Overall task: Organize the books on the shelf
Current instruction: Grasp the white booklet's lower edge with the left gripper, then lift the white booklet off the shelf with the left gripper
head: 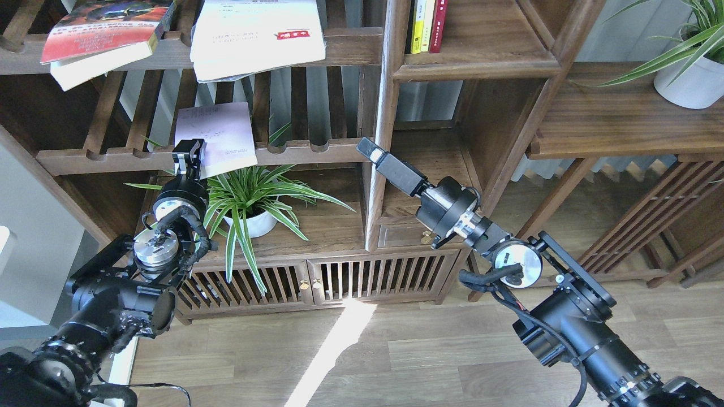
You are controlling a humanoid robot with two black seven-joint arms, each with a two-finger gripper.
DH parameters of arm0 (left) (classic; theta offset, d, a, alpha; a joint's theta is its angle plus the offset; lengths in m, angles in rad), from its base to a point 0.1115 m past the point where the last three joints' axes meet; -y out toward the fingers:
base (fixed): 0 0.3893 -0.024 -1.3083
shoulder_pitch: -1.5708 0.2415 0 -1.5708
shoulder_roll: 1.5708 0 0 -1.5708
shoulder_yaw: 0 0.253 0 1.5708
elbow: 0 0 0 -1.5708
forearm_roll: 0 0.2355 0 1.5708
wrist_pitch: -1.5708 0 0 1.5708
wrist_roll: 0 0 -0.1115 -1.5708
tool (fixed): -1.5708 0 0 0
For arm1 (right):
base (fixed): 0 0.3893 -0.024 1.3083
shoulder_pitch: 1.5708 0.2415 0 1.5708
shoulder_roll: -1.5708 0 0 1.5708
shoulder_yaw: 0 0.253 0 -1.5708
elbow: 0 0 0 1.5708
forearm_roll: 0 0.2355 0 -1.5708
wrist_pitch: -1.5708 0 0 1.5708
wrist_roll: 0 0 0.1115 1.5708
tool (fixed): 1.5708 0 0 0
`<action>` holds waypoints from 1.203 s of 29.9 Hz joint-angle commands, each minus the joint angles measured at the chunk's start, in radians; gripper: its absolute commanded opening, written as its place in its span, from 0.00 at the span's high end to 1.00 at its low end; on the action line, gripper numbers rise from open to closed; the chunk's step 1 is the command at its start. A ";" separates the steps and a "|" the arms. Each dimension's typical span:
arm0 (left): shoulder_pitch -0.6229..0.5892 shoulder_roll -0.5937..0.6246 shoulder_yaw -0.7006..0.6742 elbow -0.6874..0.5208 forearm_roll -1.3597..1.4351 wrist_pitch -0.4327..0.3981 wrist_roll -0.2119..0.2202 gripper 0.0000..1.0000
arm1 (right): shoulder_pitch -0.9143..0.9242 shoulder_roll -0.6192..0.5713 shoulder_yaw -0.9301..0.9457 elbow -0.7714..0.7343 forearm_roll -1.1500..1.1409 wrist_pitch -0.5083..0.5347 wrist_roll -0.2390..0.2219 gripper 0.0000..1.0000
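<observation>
The thin pale booklet [218,133] lies on the lower slatted rack, its near edge overhanging the rail. My left gripper [189,151] is at the booklet's near left corner; I cannot tell whether its fingers hold the booklet. The large white book with the red logo [254,34] and the thick red-orange book [102,31] lie on the upper slatted rack, both overhanging. My right gripper [370,148] points at the upright post, empty as far as I see, with its fingers seen as one dark block. The shelf [481,66] is the solid board at upper right.
Yellow and red books [427,25] stand at the shelf's left end. A spider plant in a white pot [254,198] stands just below my left gripper. Another potted plant [687,79] sits on the wide right board. An open cubby [435,152] lies behind my right gripper.
</observation>
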 commanded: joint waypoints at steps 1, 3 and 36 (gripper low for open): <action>-0.001 0.000 0.002 0.025 0.000 -0.027 -0.007 0.49 | 0.000 0.000 0.000 0.000 0.000 0.000 0.000 0.00; -0.003 0.000 0.002 0.033 0.000 -0.041 -0.007 0.51 | 0.000 0.000 0.000 0.000 0.000 0.000 0.000 0.00; 0.074 0.000 0.100 0.053 0.000 -0.322 -0.013 0.98 | -0.043 0.009 0.000 -0.009 0.002 0.000 0.000 0.00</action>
